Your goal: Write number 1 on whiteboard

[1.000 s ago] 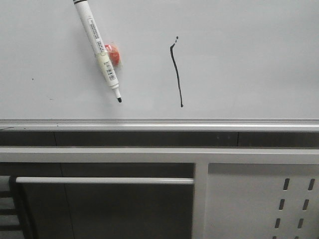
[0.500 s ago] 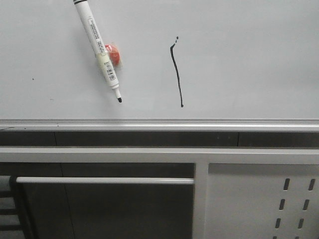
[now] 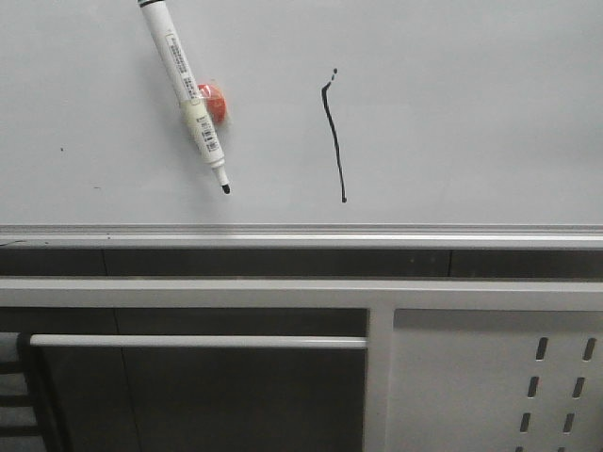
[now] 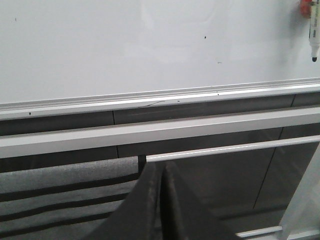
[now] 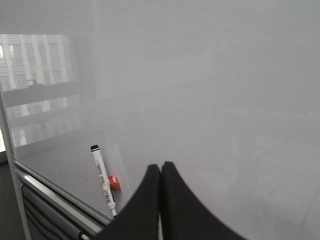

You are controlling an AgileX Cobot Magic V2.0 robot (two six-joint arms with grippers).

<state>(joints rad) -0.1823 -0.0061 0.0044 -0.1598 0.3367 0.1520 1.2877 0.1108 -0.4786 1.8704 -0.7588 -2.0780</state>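
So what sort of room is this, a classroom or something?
Possibly, but more likely an office or lab. There is a whiteboard with a number 1 drawn on it, a marker resting against it, and a white perforated metal panel below. Windows reflect in the board.

A marker and a small round object lie on the whiteboard (image 3: 471, 122) left of the number 1 (image 3: 334, 141).

The whiteboard (image 3: 471, 113) fills the upper part of the front view, with the number 1 (image 3: 334, 141) written near its middle. A marker (image 3: 185, 89) lies on the board to the left of the stroke, slanting with its tip toward the board's lower edge, and a small round object (image 3: 217, 102) sits touching its right side. Below the board's edge (image 3: 301, 231) runs a horizontal rail (image 3: 198, 341) at left and a perforated panel (image 3: 499, 377) at right.
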